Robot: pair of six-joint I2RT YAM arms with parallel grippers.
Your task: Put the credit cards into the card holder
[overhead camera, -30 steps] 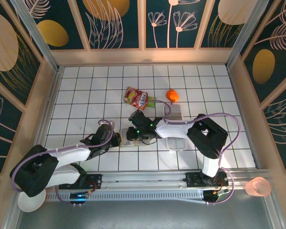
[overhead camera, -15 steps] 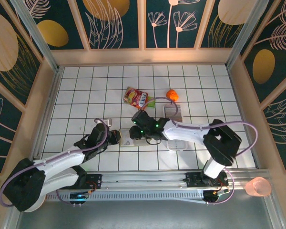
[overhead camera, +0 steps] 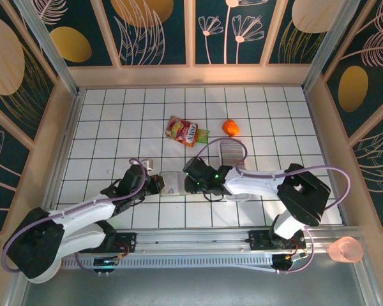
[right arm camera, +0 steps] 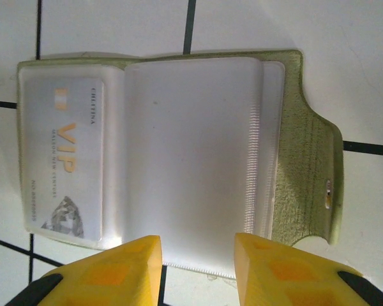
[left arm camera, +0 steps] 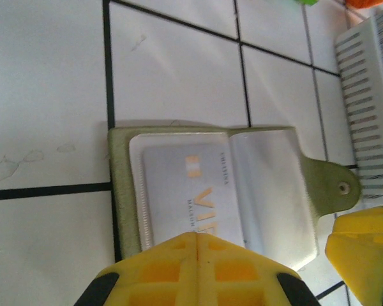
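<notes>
card holder [overhead camera: 172,183] lies open and flat on the tiled table [overhead camera: 115,127], pale inside up. one vip card [right arm camera: 64,169] already sits in a clear pocket, and the clasp tab [right arm camera: 309,166] is at the opposite end. credit cards [overhead camera: 230,152] stand on edge in a white tray [left arm camera: 348,57] just past the holder's tab end, apart from it.

the step in hand looks like readying the blank clear leaf [right arm camera: 191,153] for the next card. to do it well, the holder should be pinned at its edge so it neither slides nor folds shut. the next card should come in low and square to the pocket mouth, pushed along the pocket rather than down onto it.

left gripper [left arm camera: 196,255] has its yellow fingers pressed together at the holder's edge by the vip card; whether it bears on the holder i cannot tell. right gripper [right arm camera: 195,255] has its fingers spread with nothing between them, poised over the edge of the blank leaf. in the top view both arms reach in low, one from each side of the holder, with the right one curving round. a snack packet [overhead camera: 185,132] and an orange thing [overhead camera: 230,127] lie beyond the holder, well apart from it.
</notes>
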